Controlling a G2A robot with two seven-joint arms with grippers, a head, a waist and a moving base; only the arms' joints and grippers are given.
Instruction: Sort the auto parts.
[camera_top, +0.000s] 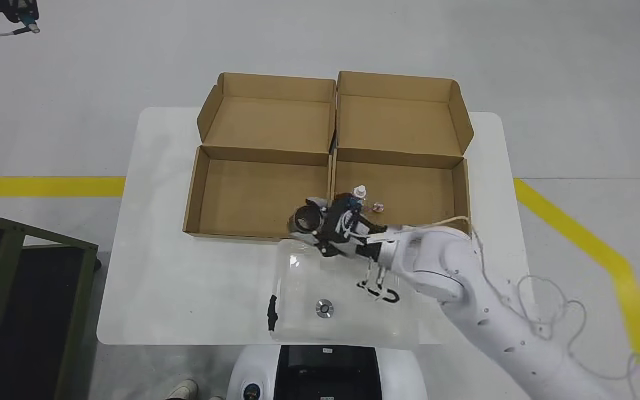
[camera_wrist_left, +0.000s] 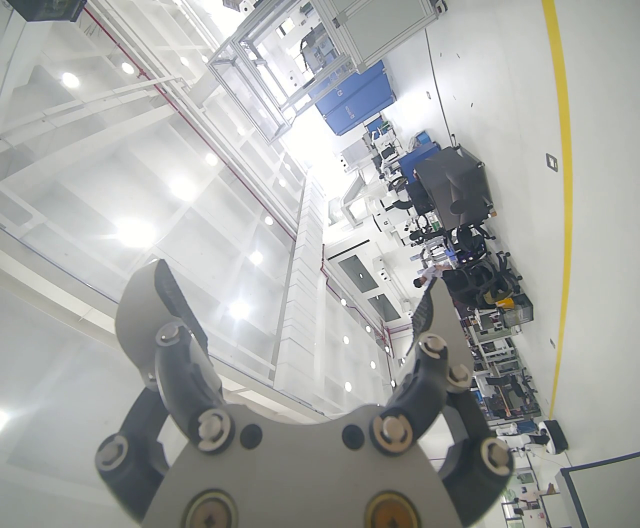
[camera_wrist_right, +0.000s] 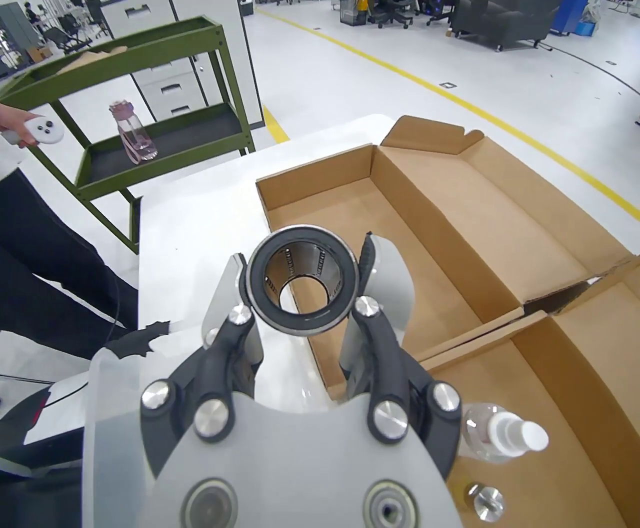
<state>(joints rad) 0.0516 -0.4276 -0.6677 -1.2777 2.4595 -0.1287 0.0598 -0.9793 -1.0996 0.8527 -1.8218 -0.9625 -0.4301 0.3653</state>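
My right gripper (camera_wrist_right: 302, 287) is shut on a bearing sleeve (camera_wrist_right: 302, 280), a steel cylinder with black end rings. In the top view the bearing sleeve (camera_top: 307, 216) hangs over the front wall where the two cardboard boxes meet. The left box (camera_top: 250, 195) looks bare inside. The right box (camera_top: 420, 195) holds a small spray bottle (camera_wrist_right: 500, 435) and a round metal part (camera_wrist_right: 487, 500). My left gripper (camera_wrist_left: 300, 295) stands open with nothing between its fingers, pointing roughly level across the room.
A clear plastic bin (camera_top: 300, 275) sits at the table's front edge. It holds a black strip (camera_top: 271, 312) and a round metal piece (camera_top: 323, 309). A green cart (camera_wrist_right: 150, 125) stands off the table's left side.
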